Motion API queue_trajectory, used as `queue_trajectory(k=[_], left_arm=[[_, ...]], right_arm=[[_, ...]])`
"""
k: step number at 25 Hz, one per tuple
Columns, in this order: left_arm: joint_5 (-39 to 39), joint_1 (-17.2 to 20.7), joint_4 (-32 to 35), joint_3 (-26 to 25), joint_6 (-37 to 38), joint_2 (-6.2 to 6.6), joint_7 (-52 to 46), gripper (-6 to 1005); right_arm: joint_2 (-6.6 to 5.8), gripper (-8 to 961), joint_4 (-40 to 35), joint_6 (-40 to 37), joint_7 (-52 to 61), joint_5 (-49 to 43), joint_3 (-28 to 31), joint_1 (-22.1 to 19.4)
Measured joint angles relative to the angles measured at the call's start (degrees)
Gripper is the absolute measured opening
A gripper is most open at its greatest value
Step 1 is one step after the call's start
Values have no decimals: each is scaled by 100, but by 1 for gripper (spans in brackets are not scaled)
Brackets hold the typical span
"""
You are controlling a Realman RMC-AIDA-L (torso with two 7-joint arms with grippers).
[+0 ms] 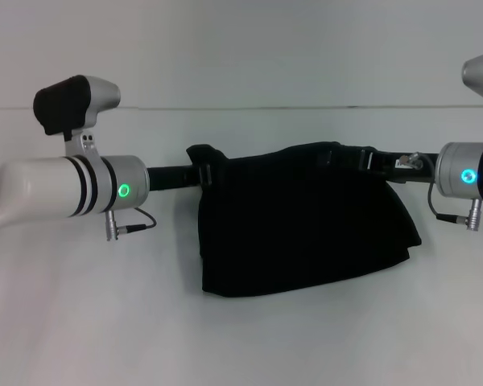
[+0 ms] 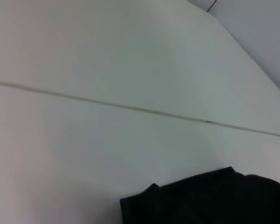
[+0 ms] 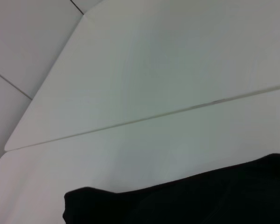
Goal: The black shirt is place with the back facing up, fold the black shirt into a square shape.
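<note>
The table (image 1: 64, 322) was a plain white surface filling the lower part of the head view, with a thin seam line running across it near the upper third of the frame. The shirt (image 1: 306, 225) occupied the centre of that view, hanging as a doubled black panel from its upper edge, which stretched level between the two arms; its lower hem sagged slightly lower at centre left than at right, and whether the hem touched the table could not be told. No lettering showed on the visible face. The left arm (image 1: 72, 189) entered from the left edge at mid height, white with a green ring light, and a black camera housing sat above it in the upper left. The right arm (image 1: 471, 177) entered from the right edge at the same height, carrying a blue-green ring light. The left gripper (image 1: 203, 170) was closed on the shirt's upper left corner, cloth bunched over it. The right gripper (image 1: 370, 159) was closed on the upper right corner. In the left wrist view, the shirt (image 2: 214, 200) filled the lower right corner against the table. In the right wrist view, the shirt (image 3: 186, 200) spanned the bottom edge.
</note>
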Motion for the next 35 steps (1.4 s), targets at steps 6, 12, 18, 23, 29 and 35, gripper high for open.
queue_trajectory(k=[6, 12, 18, 23, 29, 35], left_arm=[[-25, -24, 35, 0, 19, 35, -3, 42], [-1, -25, 35, -1, 0, 40, -8, 42], [0, -15, 34, -1, -3, 41, -10, 42], [0, 4, 34, -1, -14, 42, -13, 43], [0, 25, 30, -20, -22, 60, -21, 43], [0, 34, 28, -39, -38, 85, -8, 43]], right_arm=[[115, 808, -2, 277, -226, 59, 46, 0], [278, 808, 0, 468, -635, 414, 50, -13], [342, 808, 1, 606, -1021, 905, 51, -62], [366, 808, 125, 879, -1465, 1325, 51, -68], [371, 808, 348, 1160, -2257, 2005, 50, -66], [313, 809, 325, 1547, -2252, 2077, 55, -212]])
